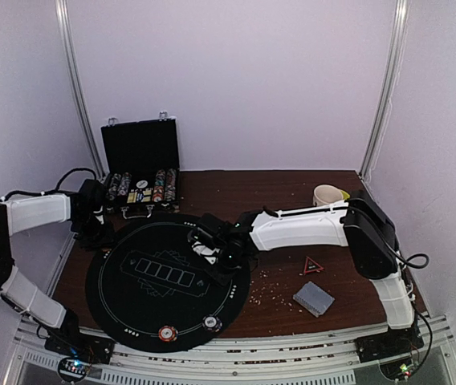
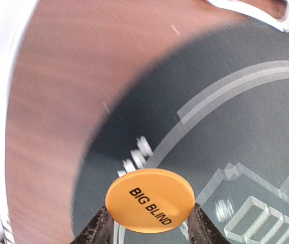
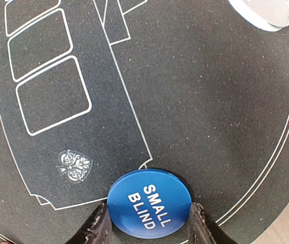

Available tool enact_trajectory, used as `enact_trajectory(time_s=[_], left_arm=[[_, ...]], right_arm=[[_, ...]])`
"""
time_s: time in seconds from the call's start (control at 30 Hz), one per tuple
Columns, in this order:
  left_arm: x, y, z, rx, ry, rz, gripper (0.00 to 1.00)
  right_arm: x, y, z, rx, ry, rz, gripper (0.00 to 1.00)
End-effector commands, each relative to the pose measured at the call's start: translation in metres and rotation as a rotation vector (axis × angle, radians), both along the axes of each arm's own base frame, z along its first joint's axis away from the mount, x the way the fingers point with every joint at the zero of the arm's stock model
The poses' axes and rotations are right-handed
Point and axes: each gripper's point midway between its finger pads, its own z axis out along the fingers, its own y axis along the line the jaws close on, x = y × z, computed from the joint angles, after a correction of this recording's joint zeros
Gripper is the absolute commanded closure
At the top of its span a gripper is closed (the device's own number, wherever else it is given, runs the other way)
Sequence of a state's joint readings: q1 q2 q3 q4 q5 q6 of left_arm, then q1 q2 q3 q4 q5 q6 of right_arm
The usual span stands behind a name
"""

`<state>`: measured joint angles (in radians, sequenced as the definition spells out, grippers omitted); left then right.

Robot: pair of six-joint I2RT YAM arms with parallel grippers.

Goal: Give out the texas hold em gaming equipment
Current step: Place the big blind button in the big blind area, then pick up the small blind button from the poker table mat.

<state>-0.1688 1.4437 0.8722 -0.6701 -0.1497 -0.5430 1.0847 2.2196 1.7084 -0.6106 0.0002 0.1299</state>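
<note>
Left claw: left gripper (image 2: 149, 224) pinches the orange round disc (image 2: 150, 200) by its rim, one dark finger on each side.
Orange disc: printed BIG BLIND, face up, lying flat between the fingers. It sits over the 10 o'clock edge of the round black mat with white printed outlines (image 1: 132, 305). Contact with the mat cannot be told.
Right claw: right gripper (image 3: 148, 224) pinches the blue round disc (image 3: 149, 204) by its rim in the same way.
Blue disc: printed SMALL BLIND, face up, over the mat at about 1 o'clock, inside the white border ring, just beside the printed card boxes.
Clear grey disc (image 3: 264, 12): on the mat, at 1 o'clock in the right wrist view, partly cut off by the frame.
Red-white chip (image 1: 167, 332): flat on the mat's 6 o'clock edge.
Black-white chip (image 1: 211, 323): flat on the mat at 5 o'clock, near the red-white one.
Grey-blue card deck (image 1: 314, 298): on the brown wooden table (image 1: 292, 184), off the mat toward 4 o'clock.
Black hinged case (image 1: 140, 164): open, at the mat's 12 o'clock, rows of chips inside.
Pale mug (image 1: 328, 195): at 2 o'clock, well apart from the mat.
</note>
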Motion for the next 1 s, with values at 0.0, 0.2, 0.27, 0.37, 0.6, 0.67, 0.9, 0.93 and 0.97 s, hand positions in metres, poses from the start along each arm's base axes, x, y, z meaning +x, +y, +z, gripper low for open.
enact_trajectory(time_s=[0.0,0.2,0.27,0.37,0.6,0.67,0.9,0.93,0.97], left_arm=[[0.040,0.026,-0.001,0.054,-0.052,-0.031,0.74],[0.040,0.020,-0.034,0.027,0.013,-0.061,0.69],[0.038,0.018,-0.041,0.018,0.025,-0.060,0.64],[0.034,0.016,-0.046,0.003,0.029,-0.057,0.45],[0.040,0.018,-0.017,0.001,-0.052,-0.021,0.02],[0.043,0.016,0.000,-0.015,-0.092,-0.025,0.02],[0.050,0.021,0.071,0.005,-0.254,-0.022,0.02],[0.051,0.025,0.079,0.008,-0.268,-0.017,0.02],[0.052,0.030,0.085,0.006,-0.275,-0.013,0.02]], right_arm=[[-0.011,-0.017,0.000,-0.083,0.011,0.003,0.66],[-0.011,-0.011,0.007,-0.075,0.004,0.007,0.67],[-0.012,-0.009,0.010,-0.068,0.003,0.008,0.67],[-0.010,-0.004,0.019,-0.055,-0.006,0.006,0.67],[-0.014,0.005,0.027,-0.043,-0.011,0.011,0.68],[-0.019,0.012,0.033,-0.030,-0.014,0.028,0.68],[-0.090,0.113,0.083,0.197,-0.027,0.293,0.70],[-0.108,0.130,0.086,0.232,-0.025,0.348,0.71],[-0.123,0.144,0.085,0.257,-0.016,0.393,0.71]])
